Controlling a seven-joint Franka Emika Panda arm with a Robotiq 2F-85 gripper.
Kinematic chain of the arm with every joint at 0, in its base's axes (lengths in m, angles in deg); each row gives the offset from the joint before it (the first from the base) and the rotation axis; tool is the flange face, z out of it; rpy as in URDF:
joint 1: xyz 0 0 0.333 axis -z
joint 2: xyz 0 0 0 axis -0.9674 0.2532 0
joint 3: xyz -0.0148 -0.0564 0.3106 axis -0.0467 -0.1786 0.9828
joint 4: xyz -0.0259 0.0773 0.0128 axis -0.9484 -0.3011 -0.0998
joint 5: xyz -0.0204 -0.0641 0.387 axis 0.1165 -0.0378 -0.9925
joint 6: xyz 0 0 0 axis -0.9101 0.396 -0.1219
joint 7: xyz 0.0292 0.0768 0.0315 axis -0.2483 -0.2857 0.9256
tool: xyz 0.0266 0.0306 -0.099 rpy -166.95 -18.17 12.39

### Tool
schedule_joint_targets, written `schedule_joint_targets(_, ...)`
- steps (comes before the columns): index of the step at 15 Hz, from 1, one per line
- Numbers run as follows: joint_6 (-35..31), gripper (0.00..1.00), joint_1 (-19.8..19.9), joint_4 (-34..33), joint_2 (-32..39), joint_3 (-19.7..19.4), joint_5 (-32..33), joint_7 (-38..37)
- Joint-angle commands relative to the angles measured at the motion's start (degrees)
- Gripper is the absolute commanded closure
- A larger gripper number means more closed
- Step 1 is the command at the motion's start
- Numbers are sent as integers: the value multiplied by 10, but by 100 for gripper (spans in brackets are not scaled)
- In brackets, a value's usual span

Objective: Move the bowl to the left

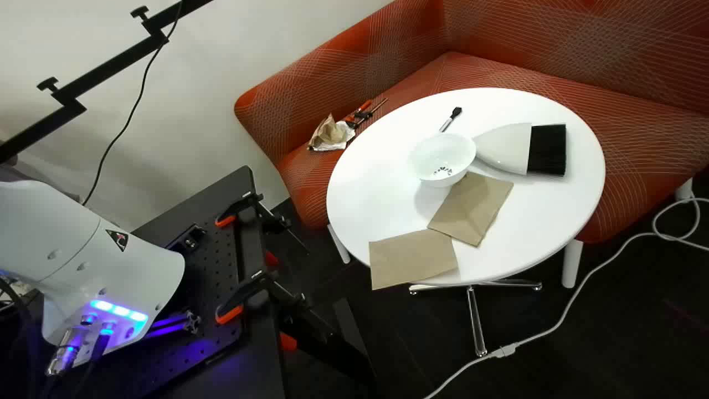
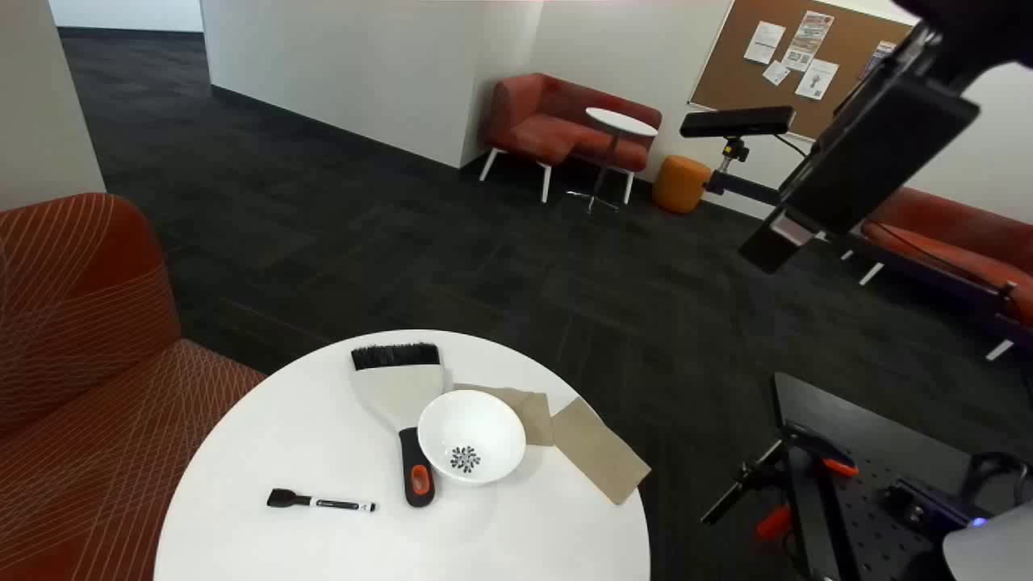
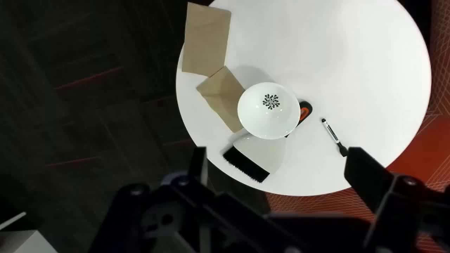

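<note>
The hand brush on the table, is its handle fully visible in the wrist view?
No, the white bowl hides part of the brush handle, leaving its black-and-orange end showing.

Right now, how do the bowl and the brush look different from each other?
The bowl is round and hollow; the brush is long, with black bristles. The bowl has a dark pattern inside; the brush has a dark handle with orange. Both have whitish surfaces.
</note>
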Motion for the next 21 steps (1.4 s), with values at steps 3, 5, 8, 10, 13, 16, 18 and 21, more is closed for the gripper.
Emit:
schedule_joint_targets(3,3,0,-24,-1,4,-22,10,-8)
schedule_joint_targets(5,3,0,-24,-1,4,-22,10,-8)
schedule_joint_targets(8,3,0,-24,-1,4,-22,10,-8)
schedule_joint_targets(10,3,0,-24,-1,4,-22,10,-8)
schedule_joint_targets(13,3,0,-24,-4,11,-23,14,-10)
schedule_joint_targets(16,-4,0,-27,-10,41,-23,35,-12)
schedule_joint_targets(18,-13,0,-29,-13,71,-20,61,-18)
schedule_joint_targets(21,-42,0,-34,-15,126,-23,107,-30)
